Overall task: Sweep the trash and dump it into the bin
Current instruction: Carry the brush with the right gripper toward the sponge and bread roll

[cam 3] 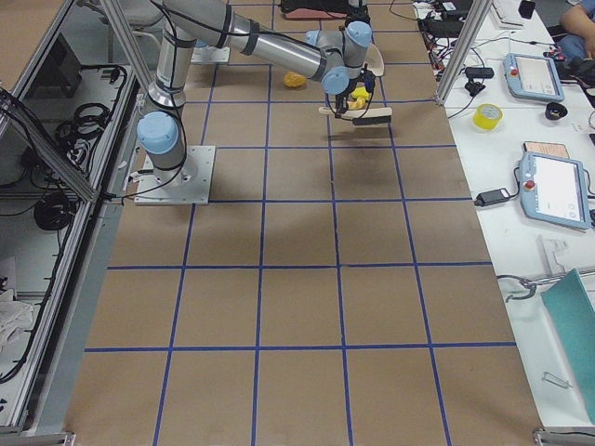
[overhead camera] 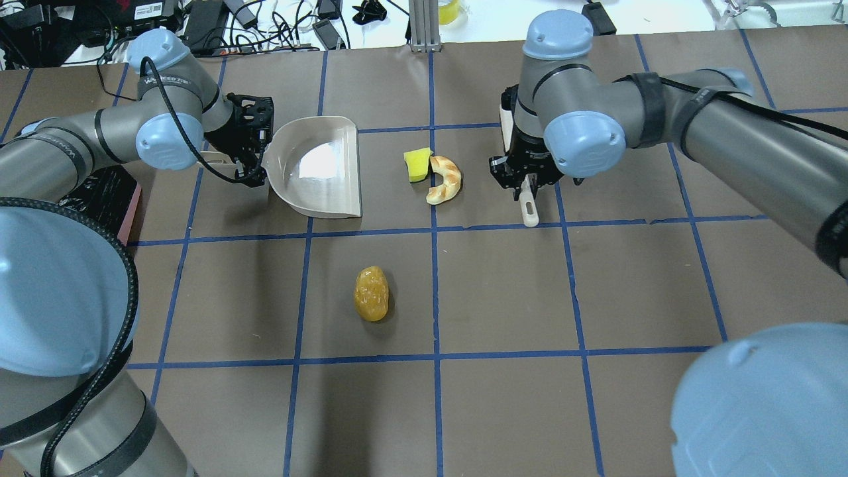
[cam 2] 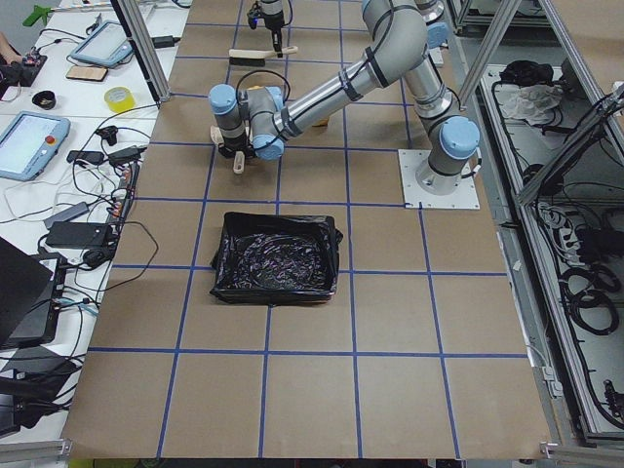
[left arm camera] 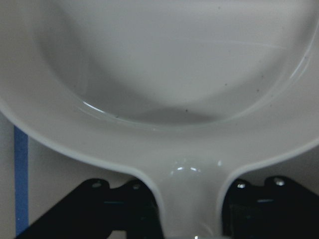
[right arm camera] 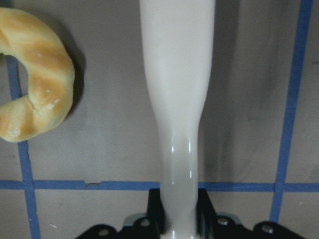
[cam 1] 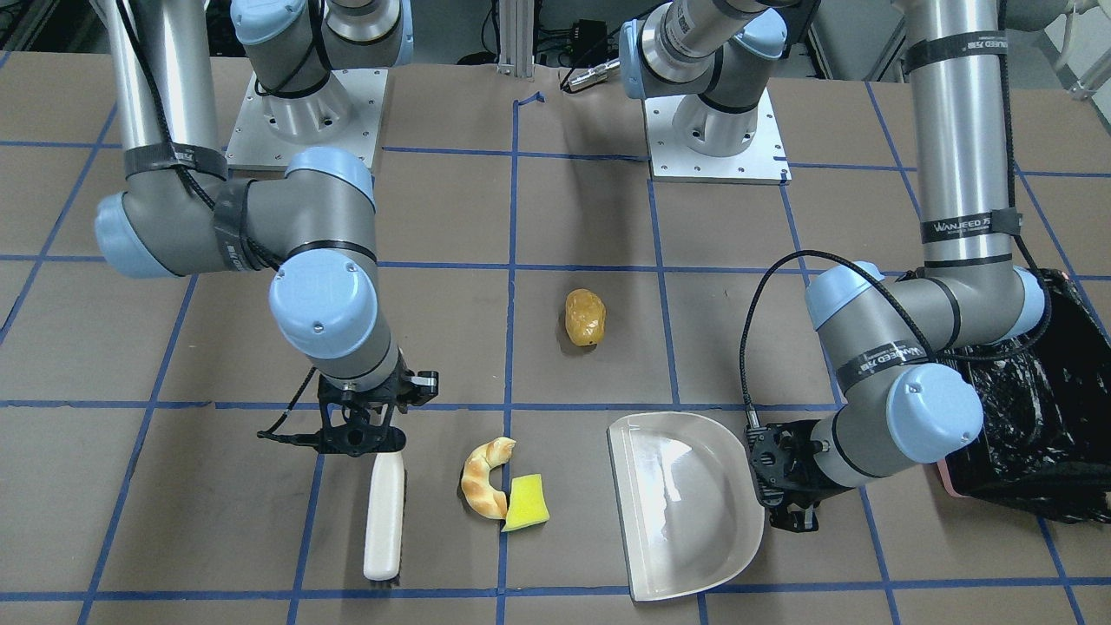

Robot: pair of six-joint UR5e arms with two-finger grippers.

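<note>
The tan croissant (cam 1: 486,477) and the yellow sponge chunk (cam 1: 526,503) lie touching on the brown table. The golden potato lump (cam 1: 584,318) lies apart, nearer the robot. My right gripper (cam 1: 360,430) is shut on the handle of the beige brush (cam 1: 384,516), which I hold above the table beside the croissant (right arm camera: 35,79). My left gripper (cam 1: 785,477) is shut on the handle of the beige dustpan (cam 1: 686,503), which is empty (left arm camera: 174,74) and opens toward the trash. The pink bin with the black bag (cam 1: 1033,417) stands behind my left arm.
The bin (cam 2: 276,258) sits on the table at my left end, partly hidden by my left arm in the overhead view (overhead camera: 106,192). Blue tape lines grid the tabletop. Both arm bases stand at the table's robot side.
</note>
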